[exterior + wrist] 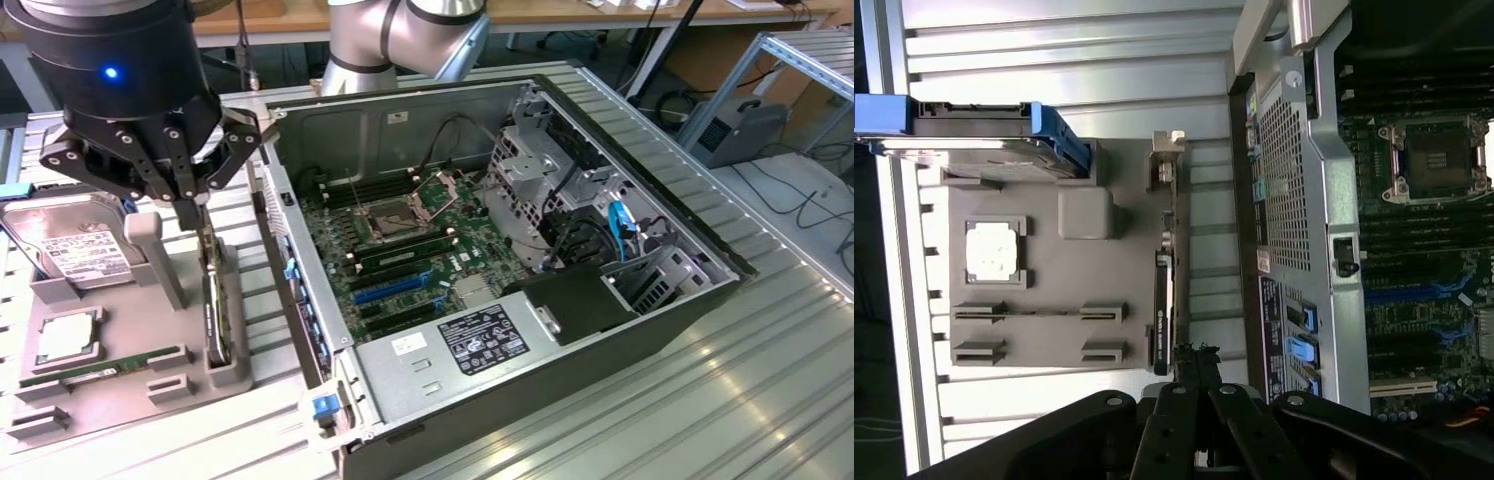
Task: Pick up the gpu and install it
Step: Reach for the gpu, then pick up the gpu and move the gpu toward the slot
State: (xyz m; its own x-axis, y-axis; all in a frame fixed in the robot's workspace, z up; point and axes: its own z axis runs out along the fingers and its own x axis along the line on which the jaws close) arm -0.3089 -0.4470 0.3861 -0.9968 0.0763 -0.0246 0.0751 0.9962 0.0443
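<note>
Exterior view: we judge the pick-up step underway, gripper (191,212) at the gpu (211,300), nine o'clock of the case (574,380); whether it is clamped we cannot tell.

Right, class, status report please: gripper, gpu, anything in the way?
Status: gripper at the gpu top edge. That gpu on edge in the gray holder, not lifted. Holder's upright post close beside gripper.

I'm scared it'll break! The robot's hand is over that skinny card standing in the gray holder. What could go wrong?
The gpu stands on its thin edge, so an off-centre grab by the hand might tip or twist it. The gray post close beside it could get bumped. The case wall rises between holder and motherboard, so a low carry might knock the card.
</note>
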